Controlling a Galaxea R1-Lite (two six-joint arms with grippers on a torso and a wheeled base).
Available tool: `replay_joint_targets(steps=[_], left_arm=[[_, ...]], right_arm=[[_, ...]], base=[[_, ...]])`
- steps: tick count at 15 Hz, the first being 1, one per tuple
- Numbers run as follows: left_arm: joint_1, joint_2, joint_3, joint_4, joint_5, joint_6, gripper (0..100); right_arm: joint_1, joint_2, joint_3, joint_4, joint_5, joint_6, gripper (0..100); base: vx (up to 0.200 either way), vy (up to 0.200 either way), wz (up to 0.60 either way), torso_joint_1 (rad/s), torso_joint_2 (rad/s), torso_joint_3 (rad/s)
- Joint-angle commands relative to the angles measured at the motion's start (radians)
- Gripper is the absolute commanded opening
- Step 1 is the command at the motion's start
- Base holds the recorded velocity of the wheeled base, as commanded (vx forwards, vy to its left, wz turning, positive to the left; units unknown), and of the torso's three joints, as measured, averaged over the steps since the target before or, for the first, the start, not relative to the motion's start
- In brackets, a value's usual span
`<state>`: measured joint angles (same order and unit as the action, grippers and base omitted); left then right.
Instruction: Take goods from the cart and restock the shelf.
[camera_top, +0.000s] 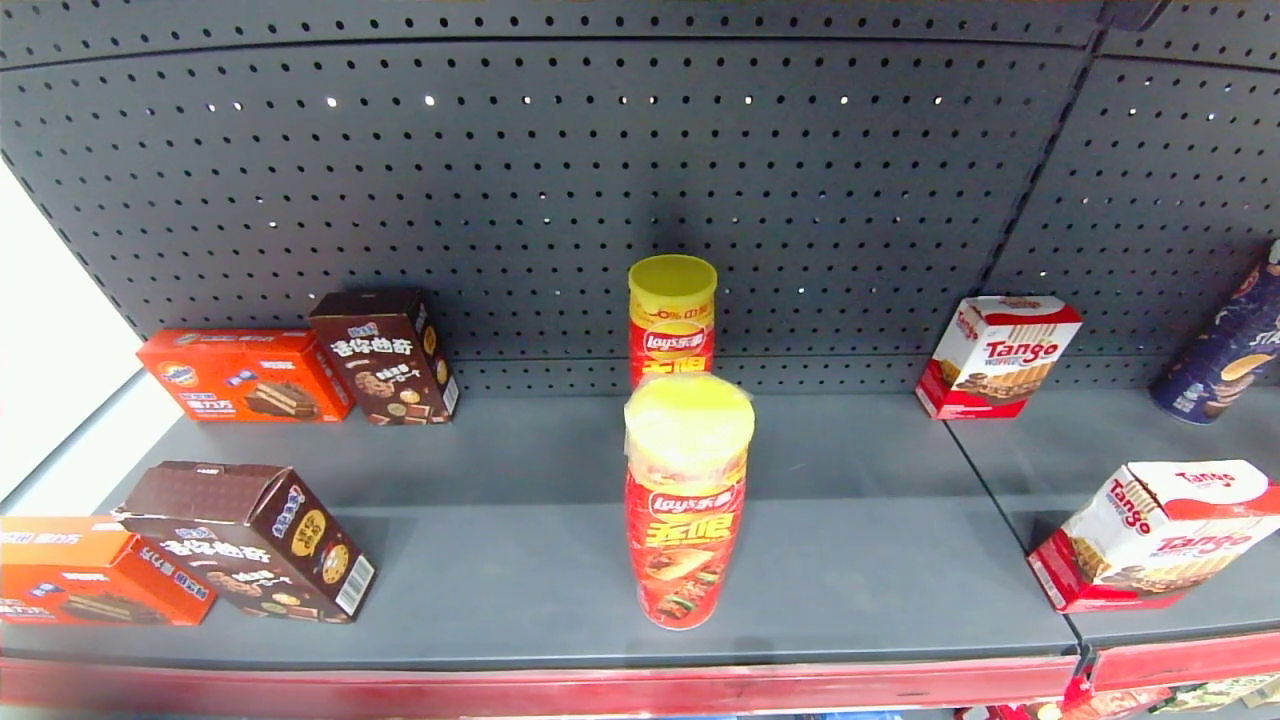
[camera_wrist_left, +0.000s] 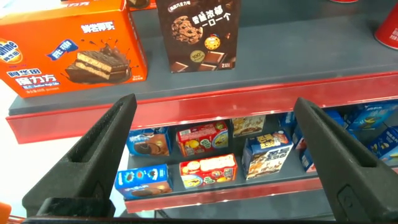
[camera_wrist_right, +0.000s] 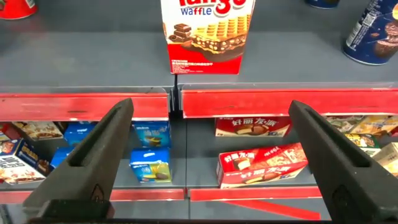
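Observation:
On the dark grey shelf (camera_top: 520, 570) two red chip cans with yellow lids stand in a row: one near the front (camera_top: 686, 510), one at the back (camera_top: 671, 318). Orange boxes (camera_top: 243, 374) (camera_top: 80, 570) and brown cookie boxes (camera_top: 385, 356) (camera_top: 250, 540) lie on the left. Red-and-white wafer boxes (camera_top: 995, 355) (camera_top: 1155, 530) sit on the right. My left gripper (camera_wrist_left: 214, 168) is open and holds nothing, below the shelf's red front lip, facing the orange box (camera_wrist_left: 68, 50) and the brown box (camera_wrist_left: 198, 34). My right gripper (camera_wrist_right: 211, 168) is open too, below the front wafer box (camera_wrist_right: 207, 34).
A dark blue can (camera_top: 1220, 355) leans at the far right of the shelf. A pegboard back wall (camera_top: 560, 190) closes the shelf behind. Lower shelves hold several snack boxes (camera_wrist_left: 208, 171) (camera_wrist_right: 261, 165). A seam (camera_wrist_right: 175, 99) splits the red lip between two shelf sections.

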<state>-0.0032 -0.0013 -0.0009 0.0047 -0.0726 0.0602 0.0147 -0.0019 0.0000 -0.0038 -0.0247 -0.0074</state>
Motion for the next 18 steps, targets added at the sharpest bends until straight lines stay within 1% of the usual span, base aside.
replay_joint_targets(steps=[1, 2, 4, 7, 18], left_arm=[[0.000, 0.001, 0.001, 0.000, 0.008, 0.001, 100], [0.000, 0.001, 0.001, 0.000, 0.008, -0.003, 100], [0.002, 0.001, 0.001, 0.000, 0.010, -0.014, 100], [0.002, 0.001, 0.001, 0.000, 0.008, -0.008, 100], [0.002, 0.001, 0.001, 0.000, 0.007, -0.003, 100]], right_arm=[[0.001, 0.002, 0.000, -0.001, 0.000, 0.000, 100], [0.001, 0.002, 0.000, -0.001, 0.002, 0.000, 100], [-0.001, 0.002, 0.000, -0.001, 0.002, 0.000, 100], [0.001, 0.002, 0.000, -0.001, 0.002, -0.002, 100], [0.001, 0.002, 0.000, -0.001, 0.002, 0.000, 100]], base=[[0.000, 0.000, 0.00, 0.000, 0.00, 0.000], [-0.200, 0.000, 0.00, 0.007, 0.00, 0.002], [0.000, 0.000, 0.00, 0.000, 0.00, 0.000], [0.000, 0.000, 0.00, 0.000, 0.00, 0.000], [0.000, 0.000, 0.00, 0.000, 0.00, 0.000]])
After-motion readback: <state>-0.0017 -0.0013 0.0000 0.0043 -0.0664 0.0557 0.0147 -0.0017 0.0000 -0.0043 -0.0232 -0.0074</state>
